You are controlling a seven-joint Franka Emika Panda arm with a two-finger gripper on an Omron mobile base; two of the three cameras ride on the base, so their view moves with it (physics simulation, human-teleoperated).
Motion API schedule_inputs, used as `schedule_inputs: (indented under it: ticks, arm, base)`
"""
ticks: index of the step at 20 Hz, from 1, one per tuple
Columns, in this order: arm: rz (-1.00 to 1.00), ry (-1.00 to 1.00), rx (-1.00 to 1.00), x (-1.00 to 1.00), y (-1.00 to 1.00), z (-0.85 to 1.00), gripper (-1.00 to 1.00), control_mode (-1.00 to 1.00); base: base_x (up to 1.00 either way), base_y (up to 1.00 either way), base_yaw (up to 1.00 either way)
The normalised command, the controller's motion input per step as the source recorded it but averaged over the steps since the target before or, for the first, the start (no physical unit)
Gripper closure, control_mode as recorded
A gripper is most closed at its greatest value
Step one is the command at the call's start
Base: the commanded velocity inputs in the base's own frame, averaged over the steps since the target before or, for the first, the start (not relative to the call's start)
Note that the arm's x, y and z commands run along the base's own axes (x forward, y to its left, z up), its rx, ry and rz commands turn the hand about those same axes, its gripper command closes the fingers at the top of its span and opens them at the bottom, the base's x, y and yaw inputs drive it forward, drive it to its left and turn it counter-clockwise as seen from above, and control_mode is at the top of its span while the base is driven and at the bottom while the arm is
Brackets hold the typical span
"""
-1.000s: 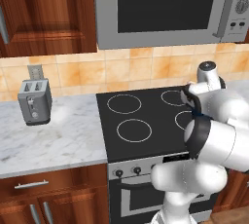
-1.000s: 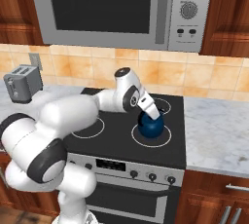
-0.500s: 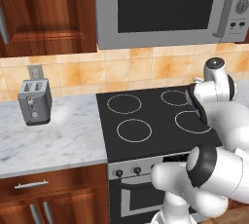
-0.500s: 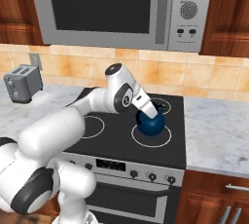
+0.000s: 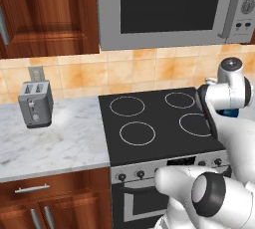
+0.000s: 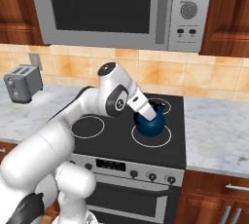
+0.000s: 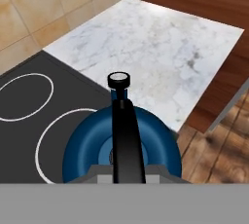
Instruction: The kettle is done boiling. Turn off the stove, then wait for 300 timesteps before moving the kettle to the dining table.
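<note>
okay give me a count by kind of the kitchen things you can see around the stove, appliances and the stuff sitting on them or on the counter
Stove: 1
Microwave: 1
Toaster: 1
Kettle: 1
Total: 4
</note>
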Motion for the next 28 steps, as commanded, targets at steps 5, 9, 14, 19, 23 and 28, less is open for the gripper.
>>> schedule_inputs:
  ticks: [5,9,14,19,23,28]
  arm:
    - [0.0,0.0,0.0,-0.26,0.02,0.34,1.0,-1.0]
    - [0.0,0.01,-0.02,0.0,0.06,0.0,1.0,-1.0]
    - [0.0,0.0,0.0,0.0,0.0,0.0,1.0,1.0]
    - [0.0,0.0,0.0,0.0,0.0,0.0,1.0,1.0]
    - [0.0,0.0,0.0,0.0,0.0,0.0,1.0,1.0]
    - [0.0,0.0,0.0,0.0,0.0,0.0,1.0,1.0]
  base:
    - [0.0,0.0,0.0]
    - [0.0,0.0,0.0]
    - [-0.03,0.0,0.0]
    - [-0.35,-0.13,-0.12]
    - [-0.39,-0.14,-0.2]
    - [-0.45,-0.18,-0.28]
